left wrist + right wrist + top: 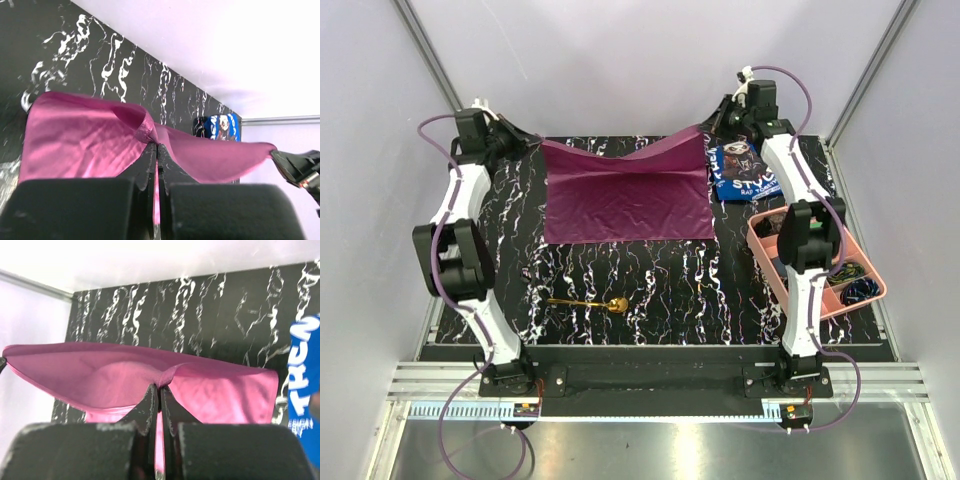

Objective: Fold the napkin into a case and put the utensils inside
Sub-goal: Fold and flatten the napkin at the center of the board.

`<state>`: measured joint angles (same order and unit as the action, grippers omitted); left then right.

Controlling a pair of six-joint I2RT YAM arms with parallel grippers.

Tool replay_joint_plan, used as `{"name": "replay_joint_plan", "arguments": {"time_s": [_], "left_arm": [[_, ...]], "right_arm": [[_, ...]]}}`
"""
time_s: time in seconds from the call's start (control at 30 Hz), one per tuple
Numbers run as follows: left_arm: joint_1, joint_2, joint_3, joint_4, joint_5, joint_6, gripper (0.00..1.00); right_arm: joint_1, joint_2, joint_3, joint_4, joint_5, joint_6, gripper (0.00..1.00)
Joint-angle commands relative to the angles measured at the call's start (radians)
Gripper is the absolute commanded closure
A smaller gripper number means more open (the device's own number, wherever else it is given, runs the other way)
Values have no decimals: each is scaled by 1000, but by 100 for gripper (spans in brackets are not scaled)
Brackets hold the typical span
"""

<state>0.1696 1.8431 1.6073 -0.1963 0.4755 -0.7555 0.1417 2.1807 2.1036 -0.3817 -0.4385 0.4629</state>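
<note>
Nearby, blue cloth perhaps touching napkin; right arm overlaps pink tray.

Shiny cloth napkin, marbled table

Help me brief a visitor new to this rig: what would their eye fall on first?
The plum-purple napkin at the far middle of the black marbled table, its two far corners pinched and lifted by the left end effector and the right end effector. Next, the small gold spoon lying alone nearer the arms' bases, and the pink tray at the right edge.
</note>
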Motion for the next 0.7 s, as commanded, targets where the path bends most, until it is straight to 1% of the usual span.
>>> {"name": "replay_joint_plan", "arguments": {"time_s": [0.0, 0.1, 0.13, 0.23, 0.33, 0.37, 0.47, 0.5, 0.57, 0.6, 0.67], "left_arm": [[7, 106, 55, 202, 87, -77, 100], [5, 143, 65, 306, 87, -110, 100], [4, 154, 78, 319, 87, -113, 100], [5, 189, 103, 318, 83, -117, 100], [4, 209, 112, 284, 94, -111, 100], [4, 208, 108, 261, 94, -107, 100], [4, 202, 91, 115, 101, -68, 100], [4, 187, 57, 33, 95, -56, 100], [4, 157, 4, -23, 78, -16, 100], [5, 124, -51, -85, 65, -4, 100], [5, 76, -116, -126, 31, 28, 100]], "right_arm": [[-8, 121, 186, 9, 0, -29, 98], [-10, 192, 283, 7, -5, -41, 98], [-10, 209, 306, 7, -5, -43, 98], [-14, 266, 377, 4, -16, -30, 98], [-21, 278, 385, -32, -39, -18, 98], [-21, 271, 366, -55, -42, -17, 98], [-21, 206, 230, -78, -68, 8, 98], [-22, 156, 132, -79, -71, 17, 98], [-21, 102, 28, -50, -81, 29, 98], [-22, 53, -73, -34, -86, 43, 98], [-22, 7, -170, 13, -114, 54, 98]]}}
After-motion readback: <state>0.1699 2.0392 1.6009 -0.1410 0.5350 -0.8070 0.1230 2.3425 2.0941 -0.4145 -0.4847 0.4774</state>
